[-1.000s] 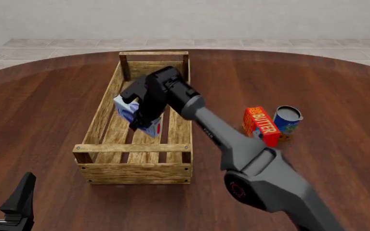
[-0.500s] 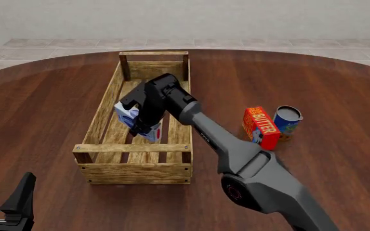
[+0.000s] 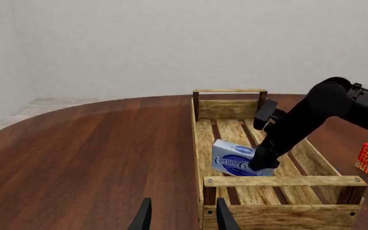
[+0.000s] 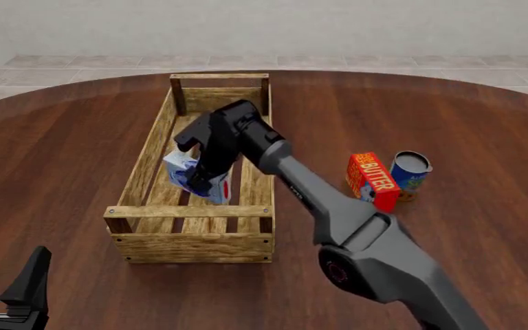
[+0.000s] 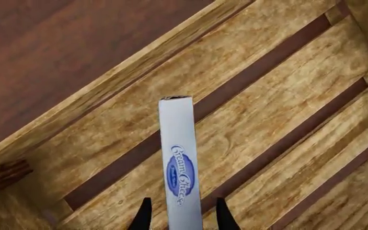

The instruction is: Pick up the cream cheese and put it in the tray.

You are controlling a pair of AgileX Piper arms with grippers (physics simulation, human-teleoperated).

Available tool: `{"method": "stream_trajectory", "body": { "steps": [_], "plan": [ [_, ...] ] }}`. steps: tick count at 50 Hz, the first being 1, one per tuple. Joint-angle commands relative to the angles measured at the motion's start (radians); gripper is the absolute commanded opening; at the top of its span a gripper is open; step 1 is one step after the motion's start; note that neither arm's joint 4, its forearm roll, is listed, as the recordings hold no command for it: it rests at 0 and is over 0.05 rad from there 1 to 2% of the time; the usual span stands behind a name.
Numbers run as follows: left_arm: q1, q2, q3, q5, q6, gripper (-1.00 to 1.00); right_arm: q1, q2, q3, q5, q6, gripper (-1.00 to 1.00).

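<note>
The cream cheese (image 4: 183, 172) stands on its edge on the slats inside the tray (image 4: 190, 212), leaning slightly. It shows as a white-blue box (image 3: 235, 163) in the left wrist view and as a thin strip (image 5: 178, 163) in the right wrist view. My right gripper (image 4: 203, 184) reaches down into the tray over the box. It is open, with a small gap between the box and each finger (image 5: 144, 215). The left gripper (image 4: 5, 267) waits open at the near left table edge, holding nothing.
A red-orange butter box (image 4: 372, 180) and a blue can (image 4: 410, 172) stand right of the tray, close together. The tray's raised end bars (image 3: 280, 181) sit at its near and far ends. Dark wooden table (image 4: 62, 151) surrounds everything.
The right gripper lowered the cream cheese to the tray floor, then opened and rose slightly. The box now stands by itself. The left arm stayed still.
</note>
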State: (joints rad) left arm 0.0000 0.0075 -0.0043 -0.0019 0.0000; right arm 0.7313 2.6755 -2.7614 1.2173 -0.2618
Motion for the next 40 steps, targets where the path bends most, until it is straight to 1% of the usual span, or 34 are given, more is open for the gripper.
{"method": "stream_trajectory", "body": {
  "steps": [1, 7, 16, 23, 30, 35, 38, 39, 40],
  "plan": [
    [0.000, 0.000, 0.000, 0.000, 0.000, 1.00, -0.002, -0.016, 0.008, 0.001, -0.007, 1.00],
    [0.000, 0.000, 0.000, 0.000, 0.000, 1.00, 0.005, -0.052, 0.035, 0.001, -0.007, 1.00],
    [0.000, 0.000, 0.000, 0.000, 0.000, 1.00, -0.005, -0.109, 0.078, 0.002, -0.026, 1.00],
    [0.000, 0.000, 0.000, 0.000, 0.000, 1.00, 0.002, -0.148, 0.106, 0.002, -0.023, 1.00],
    [0.000, 0.000, 0.000, 0.000, 0.000, 1.00, -0.004, -0.203, 0.147, 0.002, -0.042, 1.00],
    [0.000, 0.000, 0.000, 0.000, 0.000, 1.00, 0.008, -0.236, 0.175, -0.004, -0.040, 1.00],
    [0.000, 0.000, 0.000, 0.000, 0.000, 1.00, 0.009, -0.309, 0.300, -0.072, -0.048, 1.00],
    [0.000, 0.000, 0.000, 0.000, 0.000, 1.00, 0.014, -0.367, 0.399, -0.130, -0.061, 1.00],
    [0.000, 0.000, 0.000, 0.000, 0.000, 1.00, 0.018, -0.404, 0.464, -0.165, -0.054, 1.00]
  ]
}}
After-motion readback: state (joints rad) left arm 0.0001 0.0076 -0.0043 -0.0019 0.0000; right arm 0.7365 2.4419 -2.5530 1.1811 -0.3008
